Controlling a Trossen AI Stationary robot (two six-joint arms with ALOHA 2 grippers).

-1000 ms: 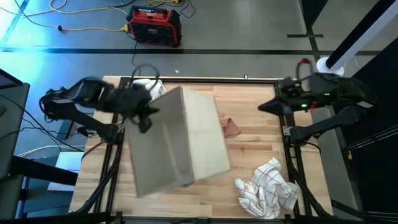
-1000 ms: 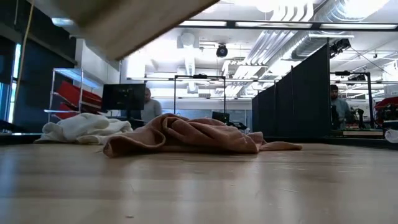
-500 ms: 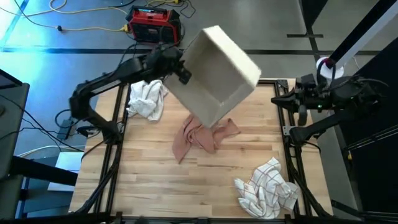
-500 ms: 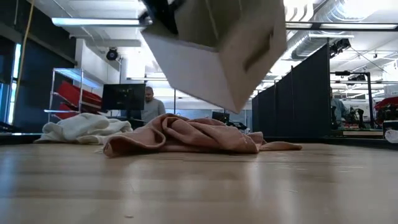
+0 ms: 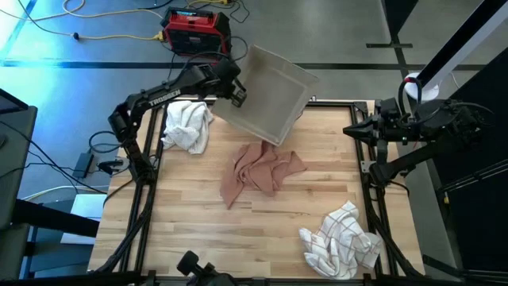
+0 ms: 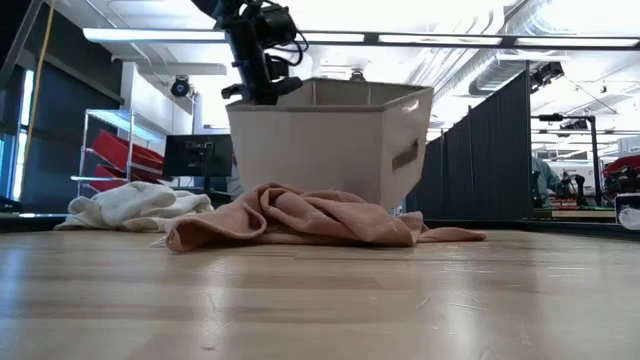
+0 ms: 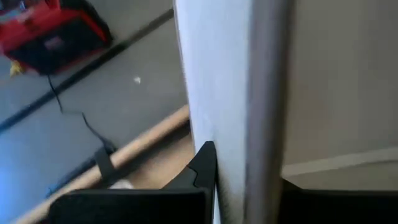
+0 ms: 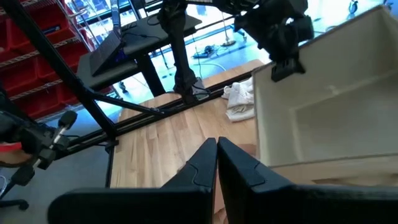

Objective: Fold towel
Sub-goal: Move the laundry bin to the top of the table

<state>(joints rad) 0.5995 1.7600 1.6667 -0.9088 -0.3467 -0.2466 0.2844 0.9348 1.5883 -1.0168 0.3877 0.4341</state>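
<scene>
From my feed: grey floor (image 5: 333, 32) with a red power unit (image 5: 197, 32) and yellow cable (image 5: 95, 33); dark partitions (image 6: 490, 150), red-binned shelf rack (image 6: 110, 160), monitor (image 6: 198, 155), ceiling strip lights (image 6: 150, 35).

I read this as a lab: black partitions (image 6: 490, 160), exposed ceiling ducts (image 6: 520, 50), red bin shelving (image 6: 115, 155), monitor (image 6: 198, 155).

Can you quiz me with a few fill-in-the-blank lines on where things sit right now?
1. The left gripper is shut on the rim of the beige ____ at the table's far edge.
2. The pink towel lies crumpled, not yet ____.
3. The checked cloth lies near the table's front ____ corner, as seen from above.
4. The right gripper holds ____.

Missing words: bin; folded; right; nothing
</scene>
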